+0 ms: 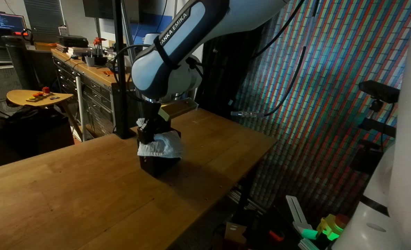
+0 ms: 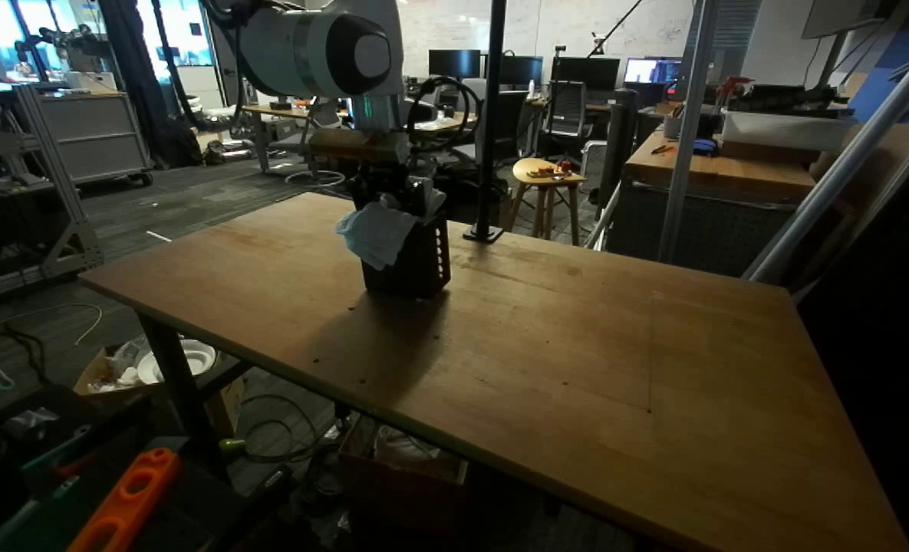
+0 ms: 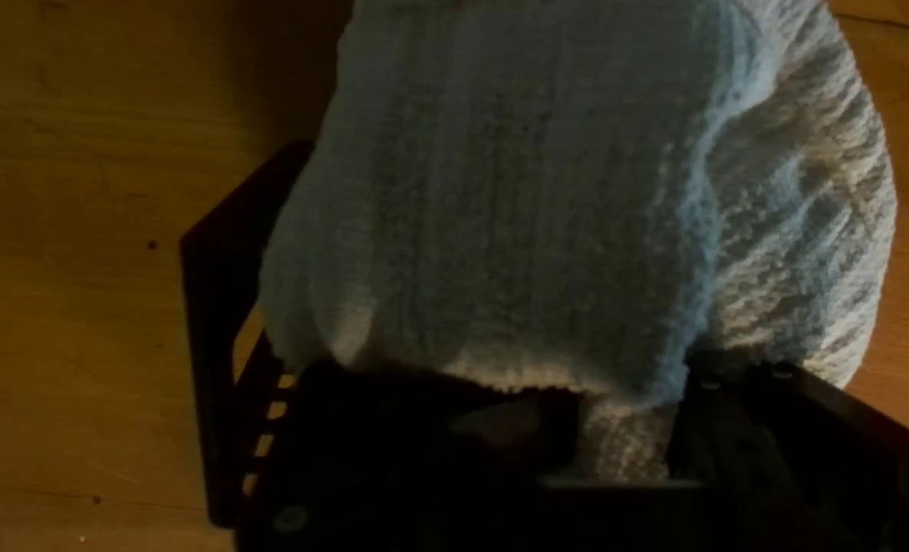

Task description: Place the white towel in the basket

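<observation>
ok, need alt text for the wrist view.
White towel pinched in the dark gripper at the bottom, draped over the black basket, whose perforated side shows at lower left. Wooden table beneath; dim image.

Arm (image 1: 195, 31): pale bluish shell, rounded joint housings (image 1: 146, 73), black trim. White "ANKA EMIKA" lettering (image 1: 174, 29) on black, black strap (image 1: 163, 53) at its lower end. In an exterior view: oval black joint cover (image 2: 358, 54), pale centre; dark cable (image 2: 473, 103) looped beside the wrist (image 2: 377, 111), tan boxy block (image 2: 358, 146) just below. Fingers (image 3: 830, 429): black, pale round screw heads (image 3: 293, 519).
</observation>
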Controlling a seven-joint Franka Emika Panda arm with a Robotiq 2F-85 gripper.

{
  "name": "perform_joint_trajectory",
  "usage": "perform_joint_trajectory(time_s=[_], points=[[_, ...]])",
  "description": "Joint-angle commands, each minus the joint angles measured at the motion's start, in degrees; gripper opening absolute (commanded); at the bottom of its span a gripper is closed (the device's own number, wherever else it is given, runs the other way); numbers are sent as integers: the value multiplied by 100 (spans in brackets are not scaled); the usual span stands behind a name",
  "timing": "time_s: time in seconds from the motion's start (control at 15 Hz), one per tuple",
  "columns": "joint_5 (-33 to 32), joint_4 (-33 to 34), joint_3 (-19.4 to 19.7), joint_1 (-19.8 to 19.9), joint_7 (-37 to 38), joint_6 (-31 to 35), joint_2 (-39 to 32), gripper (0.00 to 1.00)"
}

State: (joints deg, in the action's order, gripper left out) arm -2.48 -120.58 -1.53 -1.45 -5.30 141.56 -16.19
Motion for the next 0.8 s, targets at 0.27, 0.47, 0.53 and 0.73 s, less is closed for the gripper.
perform_joint_trajectory(time_s=[0.27,0.47,0.53,0.73], points=[[168,-34,-50,27,26,-142,35,24],[101,-77,-18,0,128,-162,141,43],[89,-85,-13,-5,147,-174,163,52],[55,-108,-8,-30,225,-212,218,74]])
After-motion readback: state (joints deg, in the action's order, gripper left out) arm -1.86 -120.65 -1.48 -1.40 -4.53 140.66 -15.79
